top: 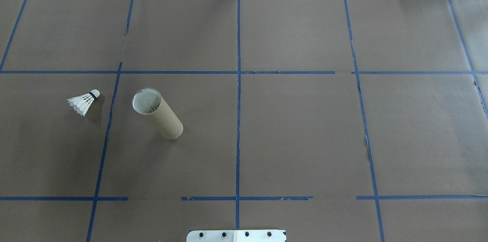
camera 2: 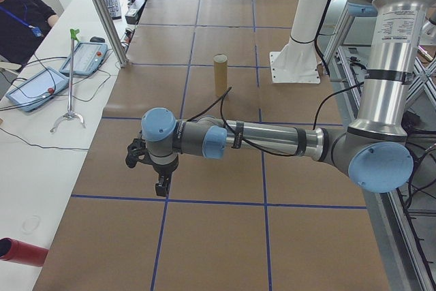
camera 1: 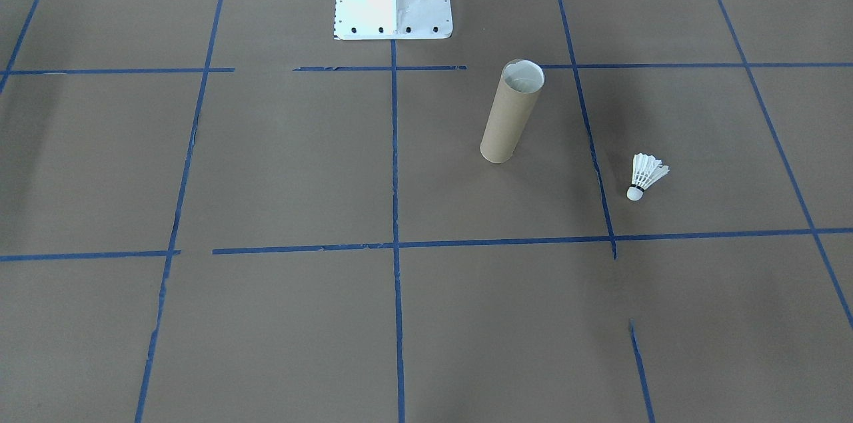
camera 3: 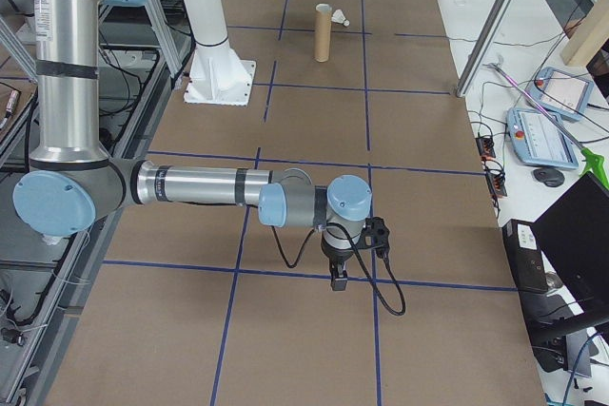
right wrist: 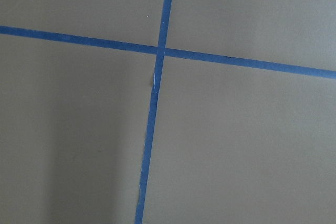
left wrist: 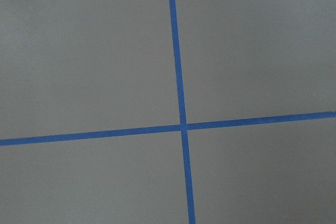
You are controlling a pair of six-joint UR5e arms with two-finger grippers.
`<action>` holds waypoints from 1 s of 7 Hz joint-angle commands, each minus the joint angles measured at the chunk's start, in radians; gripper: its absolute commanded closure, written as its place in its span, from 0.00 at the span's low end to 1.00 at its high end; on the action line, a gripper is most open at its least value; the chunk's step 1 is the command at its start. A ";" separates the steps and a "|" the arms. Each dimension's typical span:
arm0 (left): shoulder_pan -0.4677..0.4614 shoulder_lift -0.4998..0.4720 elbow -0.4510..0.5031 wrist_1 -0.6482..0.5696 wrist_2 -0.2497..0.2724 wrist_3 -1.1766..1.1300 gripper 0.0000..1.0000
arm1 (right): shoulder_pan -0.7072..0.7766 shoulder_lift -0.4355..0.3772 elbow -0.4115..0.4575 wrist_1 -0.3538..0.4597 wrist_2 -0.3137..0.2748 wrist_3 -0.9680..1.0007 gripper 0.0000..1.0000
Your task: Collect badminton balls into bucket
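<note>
Lying on its side on the brown-papered desk point(top: 289, 139), the shuttlecock point(top: 83, 101) rests near the upright cardboard tube point(top: 157, 113), apart from it across a blue tape line point(top: 108, 127). Both end effectors, left point(camera 2: 161, 187) and right point(camera 3: 338, 278), hang over tape crossings well apart from these; whether their fingers are apart or together cannot be told.

I work in a robotics lab: my table point(top: 305, 139) is covered with brown paper with blue tape lines point(top: 238, 82), and teach pendants point(camera 2: 85, 58) lie beside it.
</note>
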 commanded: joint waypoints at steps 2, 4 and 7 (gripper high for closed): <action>0.000 0.000 -0.006 0.000 -0.003 0.002 0.00 | 0.000 0.000 0.000 0.000 0.000 0.000 0.00; 0.020 -0.020 -0.021 -0.006 0.003 -0.008 0.00 | 0.000 0.000 0.000 0.000 0.000 0.000 0.00; 0.020 -0.092 0.003 -0.111 0.041 -0.037 0.00 | 0.000 0.000 0.000 0.000 0.000 0.000 0.00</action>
